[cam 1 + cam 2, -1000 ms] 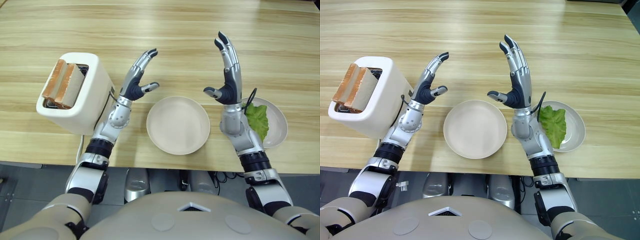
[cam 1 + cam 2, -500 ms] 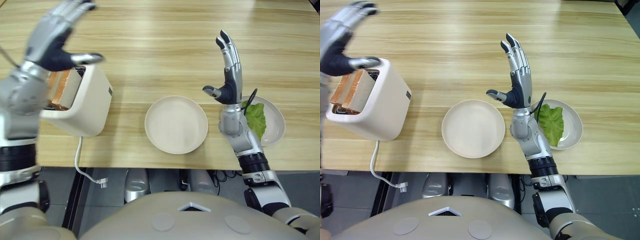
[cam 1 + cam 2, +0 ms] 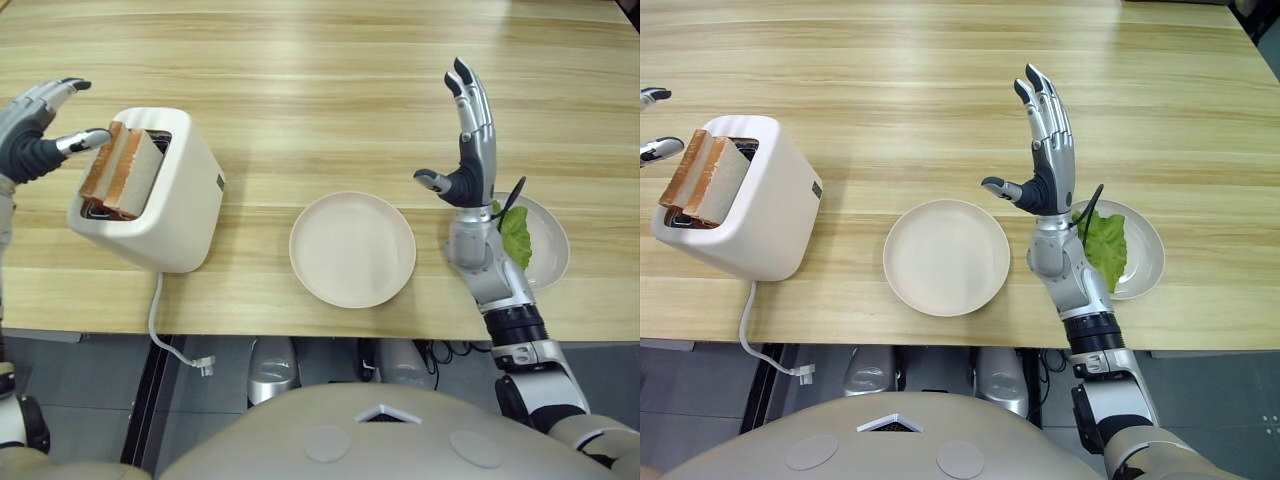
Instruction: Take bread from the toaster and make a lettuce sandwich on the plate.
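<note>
left hand (image 3: 33, 132) far left of frame, fingers wide, empty, just beside bread (image 3: 120, 170) in toaster (image 3: 185, 205). right hand (image 3: 467, 150) fingers wide, between plate (image 3: 352, 250) and lettuce (image 3: 517, 235).

On my counter (image 3: 320, 80) the toaster (image 3: 150, 195) sits far to my left, near the front edge, with two bread slices (image 3: 120, 170) standing side by side in its slots. Its cord (image 3: 165, 325) drops over the front edge below it. My left hand (image 3: 35, 130) is just left of the toaster, beside the bread tops. The plate (image 3: 352, 249) lies at the centre, well apart from the toaster. To its right lies a dish (image 3: 555, 250) with lettuce (image 3: 515, 235) in it. My right hand (image 3: 465, 150) stands between plate and dish, over the dish's left rim.
</note>
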`<state>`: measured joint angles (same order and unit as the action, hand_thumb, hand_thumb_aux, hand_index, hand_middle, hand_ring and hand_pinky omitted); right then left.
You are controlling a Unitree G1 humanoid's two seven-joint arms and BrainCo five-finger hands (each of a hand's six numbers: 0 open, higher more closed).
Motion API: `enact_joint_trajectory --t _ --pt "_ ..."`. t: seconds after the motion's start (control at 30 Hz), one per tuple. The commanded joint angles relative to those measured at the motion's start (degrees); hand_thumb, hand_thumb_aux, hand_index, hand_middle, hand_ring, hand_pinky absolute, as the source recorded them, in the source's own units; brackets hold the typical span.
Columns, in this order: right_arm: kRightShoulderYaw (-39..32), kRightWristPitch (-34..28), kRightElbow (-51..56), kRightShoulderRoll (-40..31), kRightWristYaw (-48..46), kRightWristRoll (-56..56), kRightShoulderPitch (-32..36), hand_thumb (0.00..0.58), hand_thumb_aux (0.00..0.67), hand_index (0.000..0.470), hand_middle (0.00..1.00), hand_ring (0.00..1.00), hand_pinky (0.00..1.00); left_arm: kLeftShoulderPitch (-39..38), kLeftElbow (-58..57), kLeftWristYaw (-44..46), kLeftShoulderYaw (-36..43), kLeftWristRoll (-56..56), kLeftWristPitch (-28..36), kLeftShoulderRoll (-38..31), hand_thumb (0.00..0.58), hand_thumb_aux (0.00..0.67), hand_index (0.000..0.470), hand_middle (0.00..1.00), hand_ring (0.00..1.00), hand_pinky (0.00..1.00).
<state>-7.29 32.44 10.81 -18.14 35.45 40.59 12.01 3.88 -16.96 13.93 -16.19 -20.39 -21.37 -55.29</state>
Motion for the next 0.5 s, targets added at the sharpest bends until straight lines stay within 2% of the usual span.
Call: enact_joint_trajectory --t 0.03,0.17,0.5 --pt "0.71 -0.28 1.32 -0.44 0.57 -0.06 -0.31 0.000 0.000 0.000 0.00 0.00 0.00 0.25 -6.05 -1.75 2.74 -1.27 -1.47 0.80 0.000 0.000 0.000 0.00 0.00 0.00" --pt "0.82 -0.30 0.37 -0.75 0.39 0.02 -0.93 0.000 0.000 0.000 0.00 0.00 0.00 1.65 -14.71 -3.31 5.05 -1.46 -5.03 -0.20 0.009 0.005 0.004 0.00 0.00 0.00" --pt "0.70 0.10 -1.17 -1.26 -0.21 0.39 -2.13 0.000 0.000 0.000 0.00 0.00 0.00 3.43 -21.06 -4.97 6.73 -1.19 -8.09 -1.59 0.000 0.000 0.000 0.00 0.00 0.00"
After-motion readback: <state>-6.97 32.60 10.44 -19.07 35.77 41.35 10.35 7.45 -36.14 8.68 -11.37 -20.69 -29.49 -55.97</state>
